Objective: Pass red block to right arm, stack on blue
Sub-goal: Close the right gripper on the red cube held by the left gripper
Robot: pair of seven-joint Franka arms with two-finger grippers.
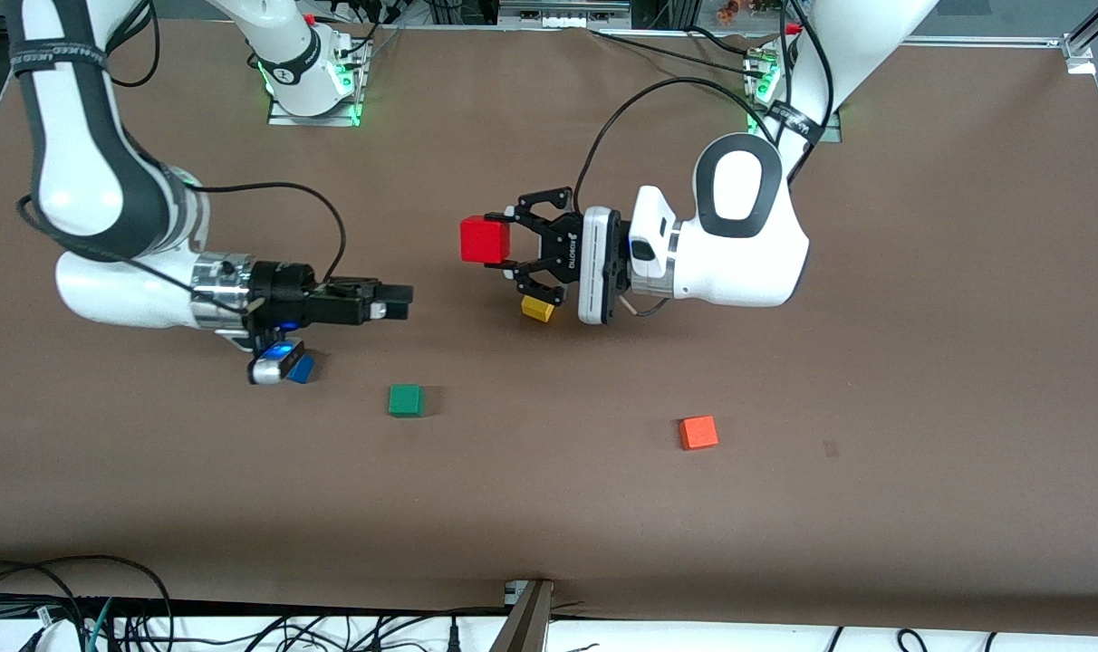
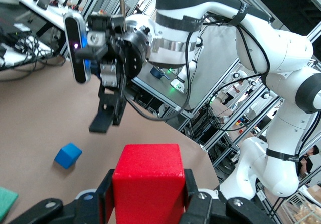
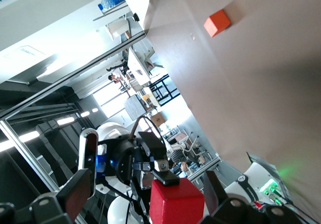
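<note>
Brown table point(image 1: 784, 543); left claw point(image 1: 504, 243) clamped on red block point(image 1: 485, 240), right claw point(image 1: 402, 302) apart, blue cube point(image 2: 67, 155) unobstructed only wrist-side.

Red block point(image 1: 485, 240) aloft in left tool point(image 1: 504, 243); blue cube point(image 1: 302, 369) on table.

gap between right gripper point(image 1: 402, 302) and the red block point(image 1: 485, 240) in left gripper point(image 1: 511, 246) is open air, nothing in the way. yellow cube point(image 1: 537, 309) sits under the left gripper. blue cube point(image 1: 302, 369) lies under the right wrist. green cube point(image 1: 406, 400) and orange cube point(image 1: 698, 432) lie nearer the front camera, apart.
</note>
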